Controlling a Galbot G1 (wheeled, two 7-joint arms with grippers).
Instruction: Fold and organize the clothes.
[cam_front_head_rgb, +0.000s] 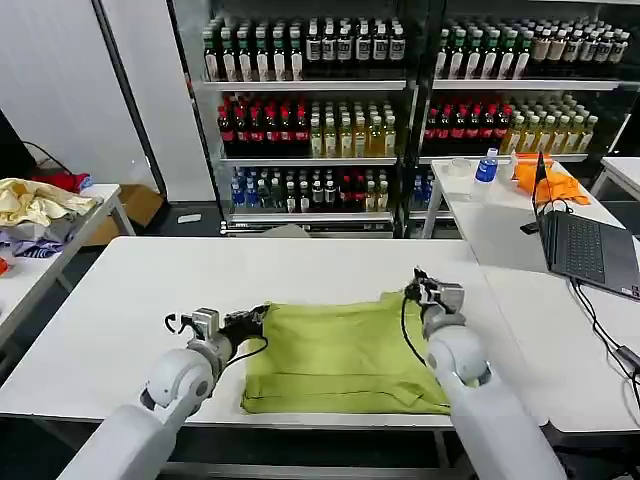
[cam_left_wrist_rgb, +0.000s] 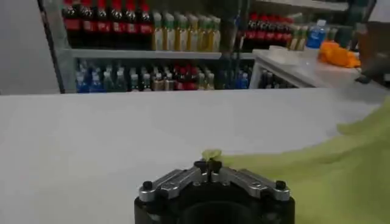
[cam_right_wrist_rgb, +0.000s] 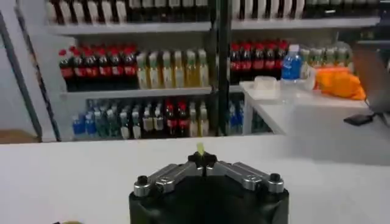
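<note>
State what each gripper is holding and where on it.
Both hold the lime T-shirt on the white table: the left gripper pinches its far left corner, the right gripper its far right corner.

Shirt (cam_left_wrist_rgb: 341, 176) wholly inside head view.

Bare white table (cam_front_head_rgb: 130, 300) is lying open left of and beyond the lime T-shirt (cam_front_head_rgb: 340, 355); a laptop (cam_front_head_rgb: 585, 245) and its cable (cam_front_head_rgb: 600, 320) are crowding the right side.
</note>
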